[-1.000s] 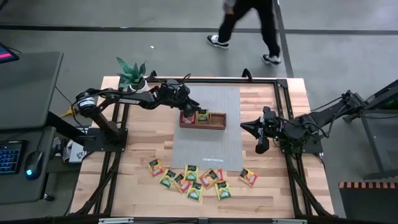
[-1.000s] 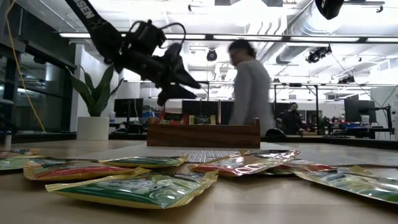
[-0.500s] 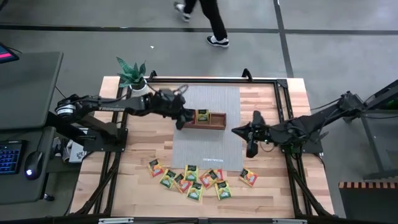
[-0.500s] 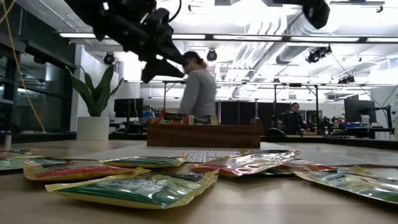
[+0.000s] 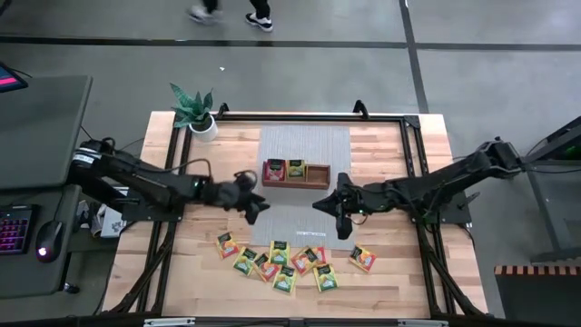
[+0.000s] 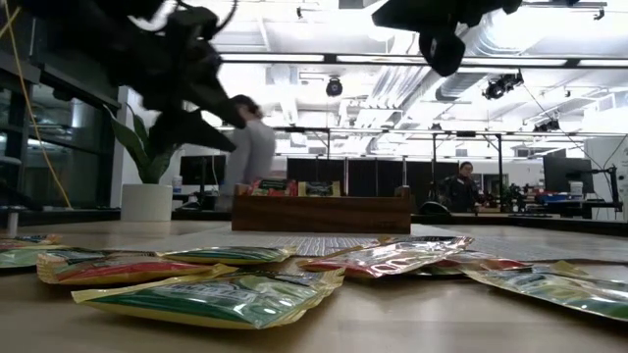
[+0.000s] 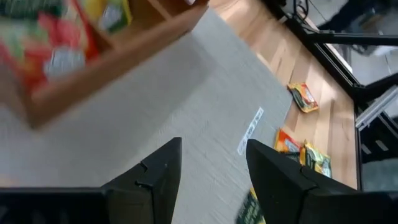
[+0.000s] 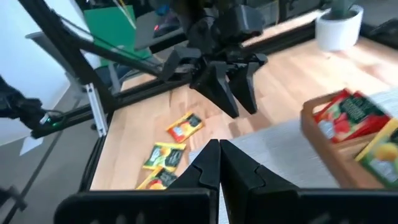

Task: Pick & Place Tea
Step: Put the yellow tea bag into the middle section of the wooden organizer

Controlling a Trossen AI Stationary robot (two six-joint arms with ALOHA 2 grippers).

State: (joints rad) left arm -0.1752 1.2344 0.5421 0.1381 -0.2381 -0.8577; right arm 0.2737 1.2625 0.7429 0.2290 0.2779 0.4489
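While both hover, tea packets (image 5: 281, 259) lie beyond left pincer (image 5: 257, 207) (empty)

Overhead camera stares straight down on the wooden tray (image 5: 296, 173); low camera peers level across the bench (image 6: 412, 328), same tray (image 6: 321, 210) mid-distance.

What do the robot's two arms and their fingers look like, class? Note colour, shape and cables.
Both arms are black, slender and jointed, with thin dark cables looping along them. The left gripper and right gripper each end in two matte black, wedge-shaped fingers tapering to blunt tips. The left arm's forearm carries white lettering.
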